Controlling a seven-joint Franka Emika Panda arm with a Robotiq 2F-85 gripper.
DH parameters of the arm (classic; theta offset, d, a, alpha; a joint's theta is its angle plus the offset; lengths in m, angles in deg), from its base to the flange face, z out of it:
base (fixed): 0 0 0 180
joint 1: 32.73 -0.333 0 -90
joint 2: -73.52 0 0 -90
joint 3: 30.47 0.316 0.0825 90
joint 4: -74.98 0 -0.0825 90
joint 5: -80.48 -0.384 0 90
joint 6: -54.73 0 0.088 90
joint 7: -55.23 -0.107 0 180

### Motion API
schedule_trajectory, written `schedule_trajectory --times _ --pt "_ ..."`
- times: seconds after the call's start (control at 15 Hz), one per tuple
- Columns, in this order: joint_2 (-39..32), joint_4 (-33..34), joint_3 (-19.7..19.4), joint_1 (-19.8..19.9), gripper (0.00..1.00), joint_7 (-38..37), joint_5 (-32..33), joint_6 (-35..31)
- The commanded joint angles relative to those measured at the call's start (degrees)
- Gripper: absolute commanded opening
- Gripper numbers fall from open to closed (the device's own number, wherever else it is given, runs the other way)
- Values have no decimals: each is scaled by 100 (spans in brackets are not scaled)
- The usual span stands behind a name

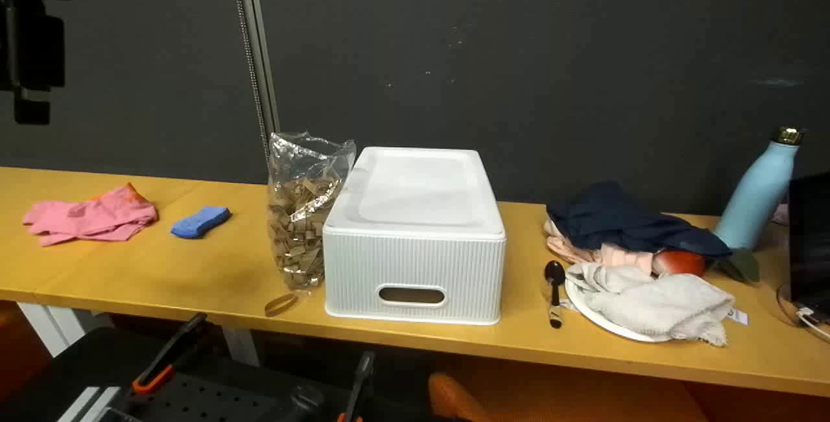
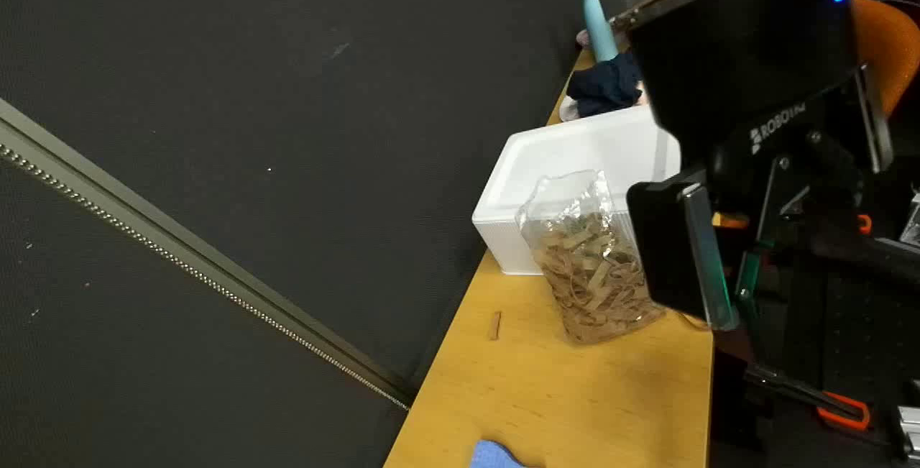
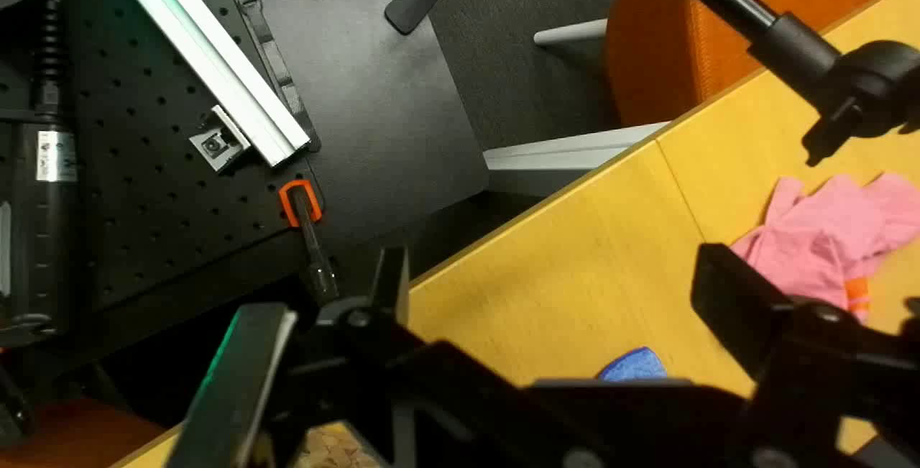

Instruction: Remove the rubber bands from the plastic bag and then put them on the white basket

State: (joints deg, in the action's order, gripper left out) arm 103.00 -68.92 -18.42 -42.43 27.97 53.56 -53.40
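Note:
The white basket [image 1: 415,253] stands on the table with a flat closed face on top and an oval slot low in its side. It also shows in the other exterior picture [image 2: 514,238]. The clear plastic bag [image 1: 311,153] stands upright beside it, holding many tan-brown rubber bands [image 1: 299,234]; both show in an exterior view, bag [image 2: 568,191] and bands [image 2: 593,281]. A loose rubber band [image 1: 281,305] lies near the table's front edge, and another [image 2: 495,326] lies behind the bag. My gripper [image 3: 557,295] is open and empty, raised above the table; in an exterior view its finger [image 2: 679,249] overlaps the bag's side.
A blue sponge [image 1: 200,222] and a pink cloth [image 1: 91,214] lie on the table. A spoon [image 1: 554,292], a white plate [image 1: 600,321] with a grey cloth, dark blue cloth [image 1: 629,221] and a blue bottle [image 1: 758,188] are past the basket. A dark wall [image 1: 519,52] stands behind.

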Motion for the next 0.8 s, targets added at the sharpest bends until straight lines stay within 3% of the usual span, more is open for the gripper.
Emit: schedule_trajectory --times 0.0,0.2,0.4,0.73 --pt "5 15 44 54 100 19 -18 20" --pt "-84 95 36 150 100 84 197 -80" --pt "-228 314 12 371 100 251 826 -320" --pt "-558 448 -317 722 100 914 1574 -1055"
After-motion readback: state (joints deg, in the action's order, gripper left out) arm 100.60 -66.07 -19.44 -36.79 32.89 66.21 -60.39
